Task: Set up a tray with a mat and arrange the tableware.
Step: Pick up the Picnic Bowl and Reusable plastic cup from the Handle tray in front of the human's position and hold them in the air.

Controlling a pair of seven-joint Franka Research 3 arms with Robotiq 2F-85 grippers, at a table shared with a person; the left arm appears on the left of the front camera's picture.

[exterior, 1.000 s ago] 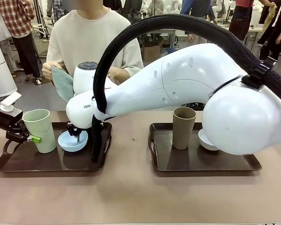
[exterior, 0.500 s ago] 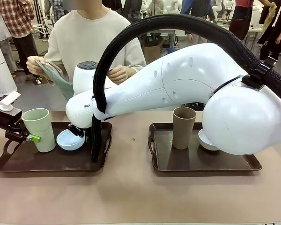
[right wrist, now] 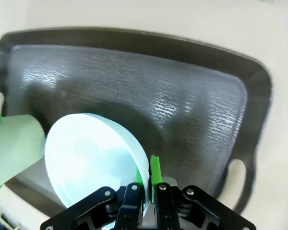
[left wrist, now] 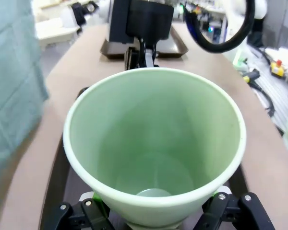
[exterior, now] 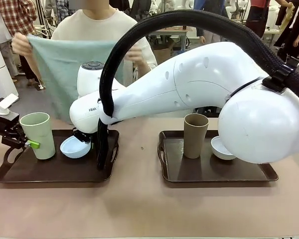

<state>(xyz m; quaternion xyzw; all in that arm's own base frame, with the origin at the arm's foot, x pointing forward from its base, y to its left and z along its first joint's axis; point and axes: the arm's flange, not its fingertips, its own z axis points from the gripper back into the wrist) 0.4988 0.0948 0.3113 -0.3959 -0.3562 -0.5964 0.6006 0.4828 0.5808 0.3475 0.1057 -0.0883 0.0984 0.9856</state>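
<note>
Mat (exterior: pixel 65 69) newly unfurled; right jaws tight on blue bowl (exterior: pixel 71 148), left jaws on green tumbler (exterior: pixel 38 135)

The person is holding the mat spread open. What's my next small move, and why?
Probably lift the light blue bowl clear of the left tray: the right jaws pinch its rim, it tilts low over the tray, and the mat is spread.

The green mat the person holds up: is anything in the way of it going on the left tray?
Yes. The pale green tumbler in the left gripper and the tilted light blue bowl in the right gripper are both over the left tray, and the right arm reaches across it.
</note>
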